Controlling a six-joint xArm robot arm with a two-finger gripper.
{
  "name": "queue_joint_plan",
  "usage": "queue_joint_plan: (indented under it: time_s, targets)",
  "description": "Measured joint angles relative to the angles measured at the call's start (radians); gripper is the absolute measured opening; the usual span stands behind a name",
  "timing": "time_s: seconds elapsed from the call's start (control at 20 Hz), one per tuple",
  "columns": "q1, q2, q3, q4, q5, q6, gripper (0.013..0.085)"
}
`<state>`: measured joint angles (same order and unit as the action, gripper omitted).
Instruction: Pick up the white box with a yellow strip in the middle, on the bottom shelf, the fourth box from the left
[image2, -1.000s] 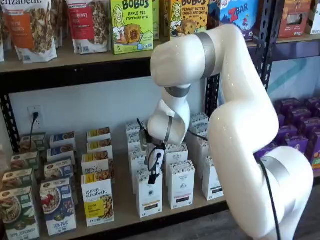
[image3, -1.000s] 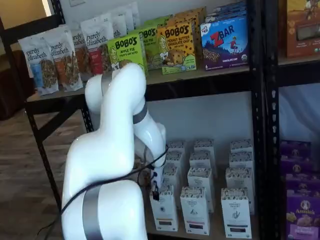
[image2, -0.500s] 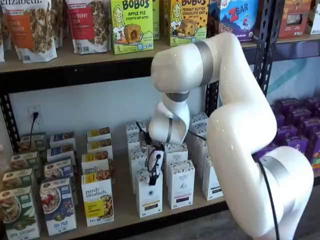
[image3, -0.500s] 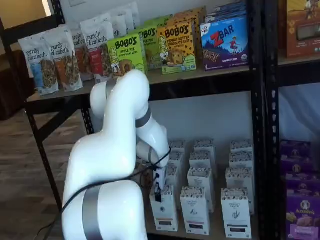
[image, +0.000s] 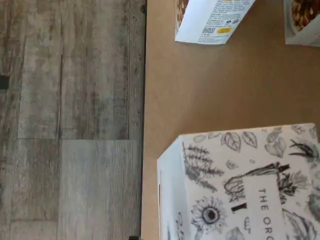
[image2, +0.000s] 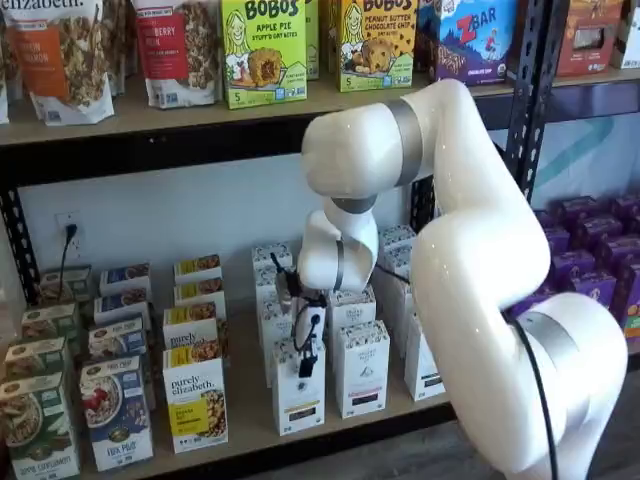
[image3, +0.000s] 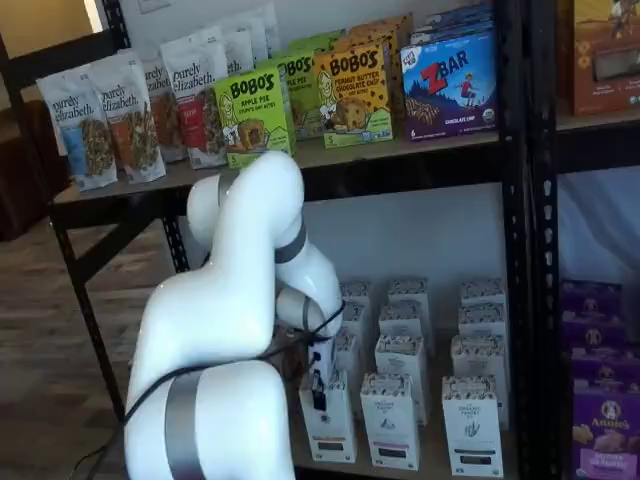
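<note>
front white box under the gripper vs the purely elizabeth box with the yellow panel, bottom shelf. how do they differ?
The white box is white with a small dark label low on its front; the purely elizabeth box carries a large yellow panel and a food photo on top. The white box is narrower, the purely elizabeth box wider. The gripper hangs right at the white box's top; it is not at the purely elizabeth box. Both stand upright at the front of the bottom shelf.
</note>
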<state>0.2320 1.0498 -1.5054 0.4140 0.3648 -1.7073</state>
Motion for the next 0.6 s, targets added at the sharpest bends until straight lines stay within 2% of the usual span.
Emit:
queue_joint_plan:
  time_s: [0.2,0.3,0.6]
  targets:
    - [0.001,0.014,-0.012,-0.047,-0.006,0.043,0.085]
    - [0.0,0.021,-0.019,-0.089,-0.008,0.08,0.085]
    - [-0.008,0.026,-0.023,-0.136,-0.007,0.115,0.085]
